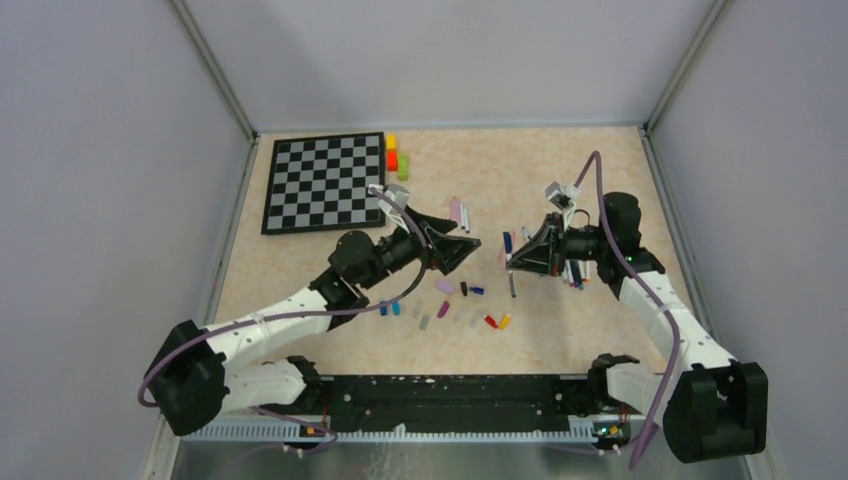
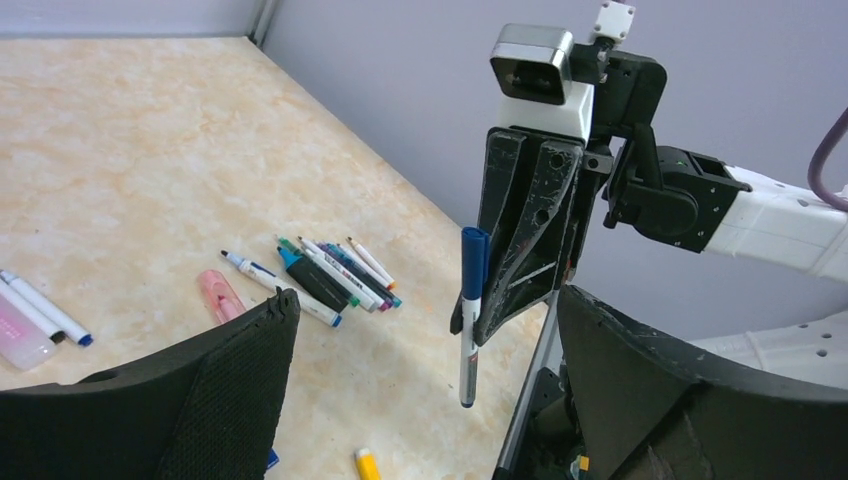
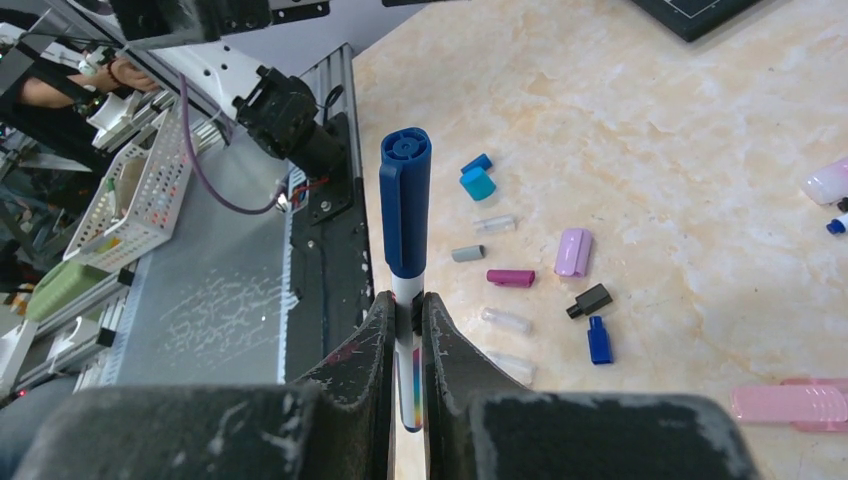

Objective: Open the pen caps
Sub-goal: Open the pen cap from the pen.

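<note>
My right gripper [image 3: 405,312] is shut on a white-barrelled pen [image 3: 406,290] and holds it off the table, its dark blue cap [image 3: 407,215] on and sticking out past the fingertips. In the top view this gripper [image 1: 512,262] is right of centre. My left gripper [image 1: 468,244] is open and empty just left of that pen, jaws facing it. In the left wrist view the pen [image 2: 469,330] hangs between and beyond my open fingers [image 2: 240,370]. Several loose caps [image 1: 445,287] lie below the grippers, among them magenta [image 3: 510,277], grey [image 3: 467,254], black [image 3: 588,300] and blue [image 3: 599,340].
A heap of pens [image 2: 335,272] lies by the right arm, with a pink highlighter beside it. More pens and a pink highlighter [image 1: 458,211] lie behind the left gripper. A chessboard [image 1: 325,180] and coloured blocks [image 1: 393,155] stand at the back left.
</note>
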